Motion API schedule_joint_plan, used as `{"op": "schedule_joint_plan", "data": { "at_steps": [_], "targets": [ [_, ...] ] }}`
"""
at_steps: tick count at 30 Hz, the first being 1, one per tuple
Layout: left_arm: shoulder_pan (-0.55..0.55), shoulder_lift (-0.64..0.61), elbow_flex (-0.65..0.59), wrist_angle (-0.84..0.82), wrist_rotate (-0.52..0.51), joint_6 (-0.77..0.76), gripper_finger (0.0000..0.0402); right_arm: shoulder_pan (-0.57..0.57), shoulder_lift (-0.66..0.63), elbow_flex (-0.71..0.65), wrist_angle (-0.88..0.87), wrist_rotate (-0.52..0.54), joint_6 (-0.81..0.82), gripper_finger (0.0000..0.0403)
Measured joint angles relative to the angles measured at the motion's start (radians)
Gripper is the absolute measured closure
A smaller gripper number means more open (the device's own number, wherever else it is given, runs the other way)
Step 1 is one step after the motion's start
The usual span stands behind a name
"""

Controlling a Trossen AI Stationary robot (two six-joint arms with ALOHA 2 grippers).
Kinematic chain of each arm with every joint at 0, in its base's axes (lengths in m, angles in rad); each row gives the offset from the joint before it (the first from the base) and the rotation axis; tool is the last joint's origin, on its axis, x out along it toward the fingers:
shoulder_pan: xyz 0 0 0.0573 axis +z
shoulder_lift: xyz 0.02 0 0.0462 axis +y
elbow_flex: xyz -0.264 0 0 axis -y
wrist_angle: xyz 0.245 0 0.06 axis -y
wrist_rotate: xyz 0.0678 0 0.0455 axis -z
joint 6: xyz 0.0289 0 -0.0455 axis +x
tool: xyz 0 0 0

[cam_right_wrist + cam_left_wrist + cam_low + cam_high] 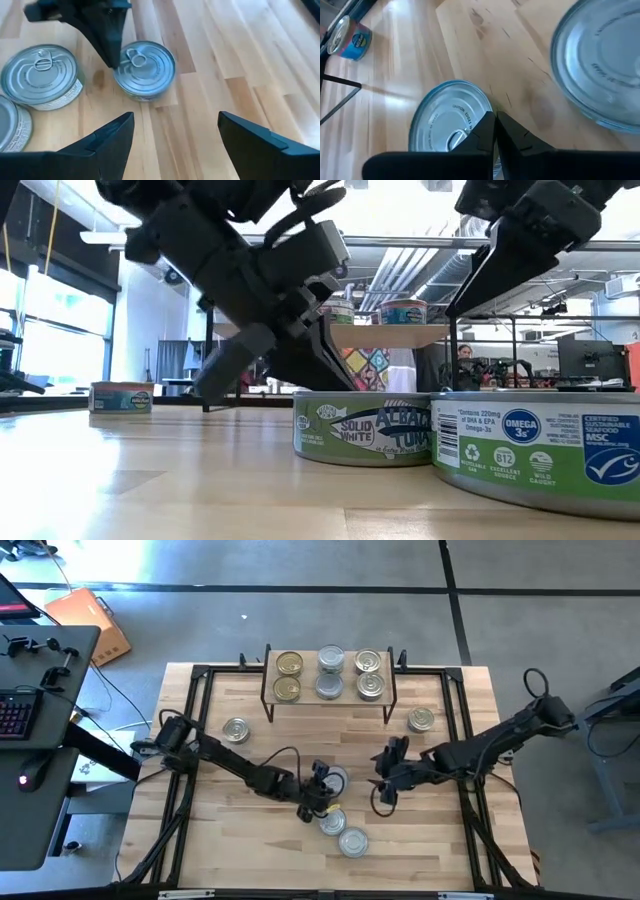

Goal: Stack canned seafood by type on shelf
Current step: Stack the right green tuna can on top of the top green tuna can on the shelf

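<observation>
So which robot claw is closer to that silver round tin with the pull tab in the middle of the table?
Left. The left gripper is shut at the silver tin's edge; the right gripper hangs open, short of it.

Down at counter level, my left end effector slants in from above, its dark tip low over the counter beside the albacore tin. That green-labelled tin sits on the wood, and a larger-looking green tin crowds the near right, overlapping its edge. My right arm hangs overhead at upper right. Far left, a small tin stands alone. Behind, the shelf carries tins on top, and a person sits beyond it.
</observation>
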Motion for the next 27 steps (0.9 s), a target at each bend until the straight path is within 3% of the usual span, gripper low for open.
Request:
{"op": "schedule_joint_plan", "data": {
  "at_steps": [6,17,23,27],
  "targets": [
    [-0.013,-0.027,0.033,-0.061,-0.018,-0.001,0.0401,0.025,-0.002,0.000,-0.006,0.019,0.001,0.0121],
    [-0.045,-0.033,0.122,-0.227,-0.149,-0.020,0.0401,0.028,-0.002,-0.001,-0.016,0.021,0.001,0.0121],
    [-0.041,-0.152,0.136,-0.402,-0.156,-0.131,0.0401,0.028,-0.002,-0.001,-0.019,0.021,0.001,0.0121],
    [-0.041,-0.273,0.136,-0.464,-0.240,-0.147,0.0401,0.028,-0.002,-0.001,-0.019,0.021,0.000,0.0121]
  ]
}}
